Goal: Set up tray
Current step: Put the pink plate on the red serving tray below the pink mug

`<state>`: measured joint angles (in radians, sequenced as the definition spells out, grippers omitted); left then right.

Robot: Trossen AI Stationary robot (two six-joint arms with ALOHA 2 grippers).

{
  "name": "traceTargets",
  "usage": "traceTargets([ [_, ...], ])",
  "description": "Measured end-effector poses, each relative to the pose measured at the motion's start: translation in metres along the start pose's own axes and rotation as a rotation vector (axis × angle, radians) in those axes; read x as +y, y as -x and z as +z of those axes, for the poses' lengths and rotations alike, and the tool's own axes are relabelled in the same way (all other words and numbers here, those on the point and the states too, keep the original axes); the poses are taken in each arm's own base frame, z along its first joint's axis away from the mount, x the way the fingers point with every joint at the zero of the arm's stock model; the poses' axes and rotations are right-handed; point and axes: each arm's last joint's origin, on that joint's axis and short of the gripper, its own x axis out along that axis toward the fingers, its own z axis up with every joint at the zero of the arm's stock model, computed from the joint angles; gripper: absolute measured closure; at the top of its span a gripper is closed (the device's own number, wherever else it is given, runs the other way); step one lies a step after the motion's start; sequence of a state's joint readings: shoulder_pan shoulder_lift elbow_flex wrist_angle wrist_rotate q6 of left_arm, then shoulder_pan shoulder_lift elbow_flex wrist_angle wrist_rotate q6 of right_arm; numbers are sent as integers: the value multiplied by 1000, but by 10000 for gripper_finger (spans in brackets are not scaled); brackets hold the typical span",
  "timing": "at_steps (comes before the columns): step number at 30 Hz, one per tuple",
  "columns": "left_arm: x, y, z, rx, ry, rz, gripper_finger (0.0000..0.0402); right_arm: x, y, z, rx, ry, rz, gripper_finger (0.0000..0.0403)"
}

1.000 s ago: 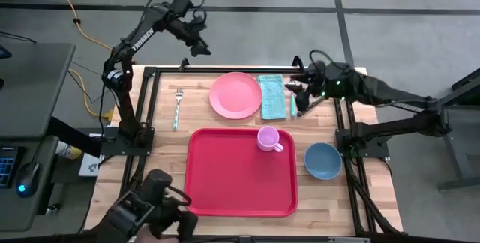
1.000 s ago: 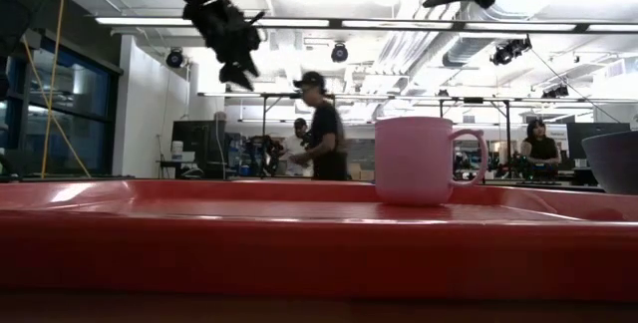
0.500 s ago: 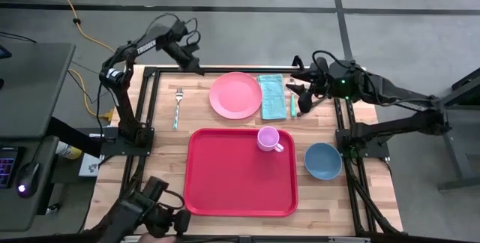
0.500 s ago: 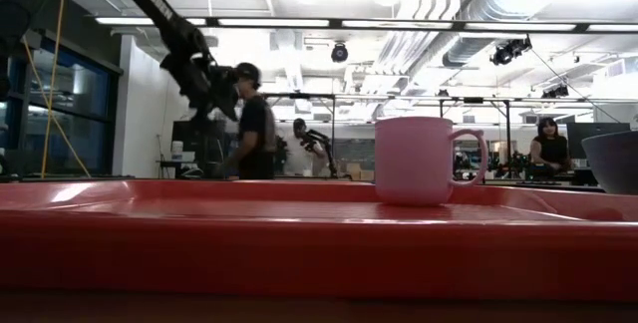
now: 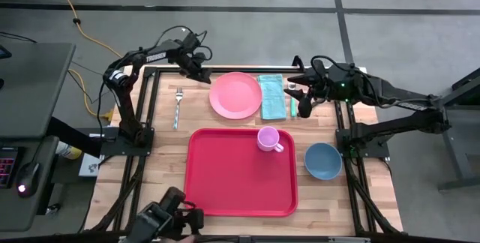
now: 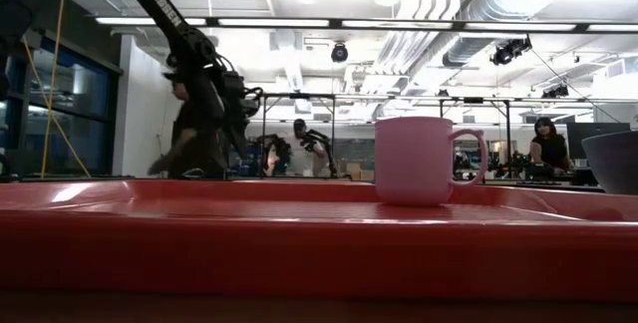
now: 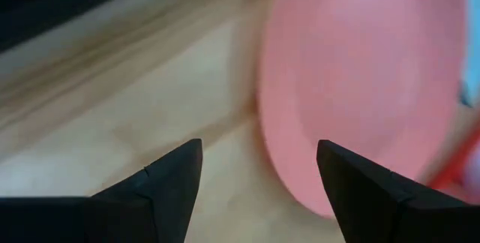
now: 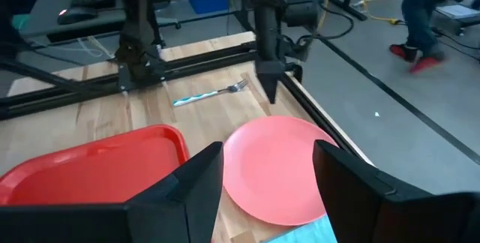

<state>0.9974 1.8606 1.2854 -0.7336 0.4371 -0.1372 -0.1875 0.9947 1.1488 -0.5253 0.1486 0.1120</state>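
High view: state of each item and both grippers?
Large flat red plastic tray: holds only the mug.
Pink mug: upright, on tray.
Round pink plate: bare, off tray.
Blue bowl: upright, off tray.
Fork: flat on table.
Left gripper: open, beside plate.
Right gripper: open, above teal napkin.

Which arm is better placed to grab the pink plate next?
Probably the left: its open pincer hangs at the pink plate's rim. The right pincer, also open, sits beyond the napkin.

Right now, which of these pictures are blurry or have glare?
Left wrist view: the pink plate and wood are smeared soft. Low view: bright ceiling lights glare, and the tray rim up close is soft. High and right wrist views: evenly lit, fairly sharp.
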Motion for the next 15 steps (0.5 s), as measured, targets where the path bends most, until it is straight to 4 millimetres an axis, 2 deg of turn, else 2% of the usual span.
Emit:
traceTargets([
  [8,-11,-21,2,3,29,15,105,2,0,2,-18,20,54,217],
  [15,-16,-31,4,-4,51,9,105,3,0,2,-15,32,88,217],
])
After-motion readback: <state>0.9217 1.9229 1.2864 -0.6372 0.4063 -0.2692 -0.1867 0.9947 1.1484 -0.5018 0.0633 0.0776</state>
